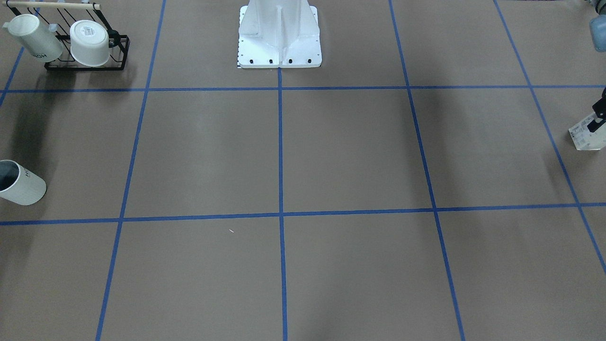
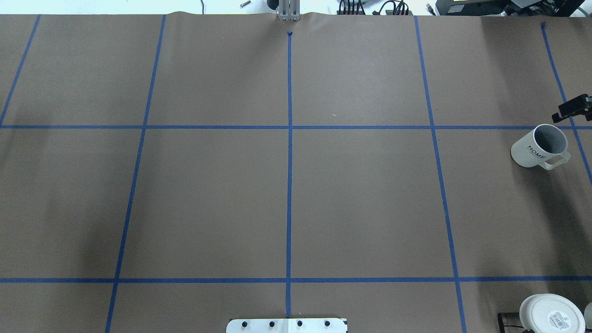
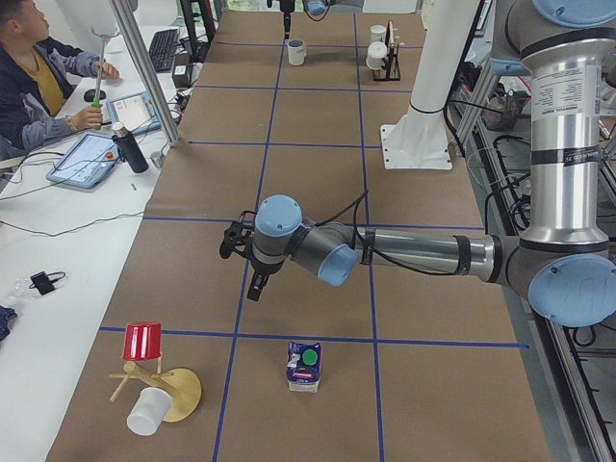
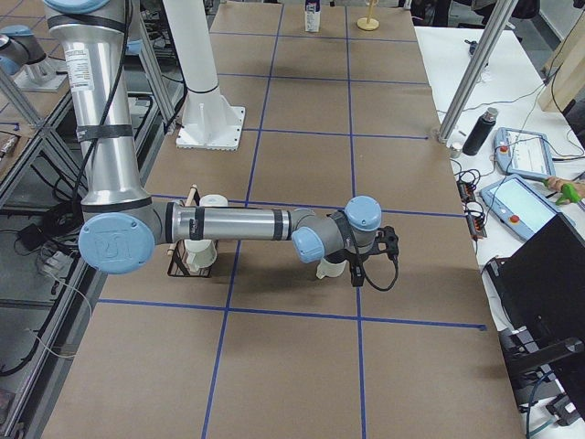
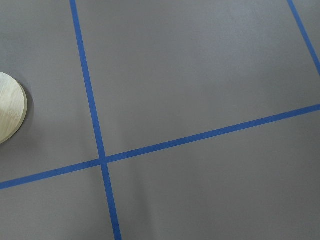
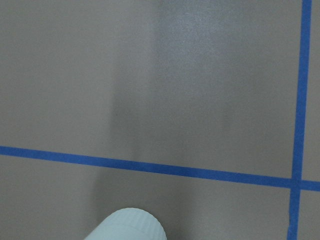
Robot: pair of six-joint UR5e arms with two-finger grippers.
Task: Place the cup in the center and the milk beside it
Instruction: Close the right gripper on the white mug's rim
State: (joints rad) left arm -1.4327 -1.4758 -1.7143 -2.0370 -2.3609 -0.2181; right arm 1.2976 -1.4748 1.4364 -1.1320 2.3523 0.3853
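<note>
Just beside the cup (image 2: 532, 151) hangs the right tool (image 2: 572, 109), perhaps slightly higher; its spread I cannot tell.

Brown paper-covered table (image 1: 360, 151) with a blue tape grid (image 1: 280, 156) all over it. Looking from the front: white pedestal base (image 1: 279, 53) at 12 o'clock, wire rack (image 1: 85, 67) at 10, cup (image 1: 21, 183) at 9, milk (image 1: 586, 137) at 3. In the left-end view, a wooden stand (image 3: 181, 393) sits at 7.

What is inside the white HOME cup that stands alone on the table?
Nothing shows inside the cup: the overhead view gives only its dark grey inner surface. Its own wall covers part of the inside, so I cannot say it is wholly empty.
</note>
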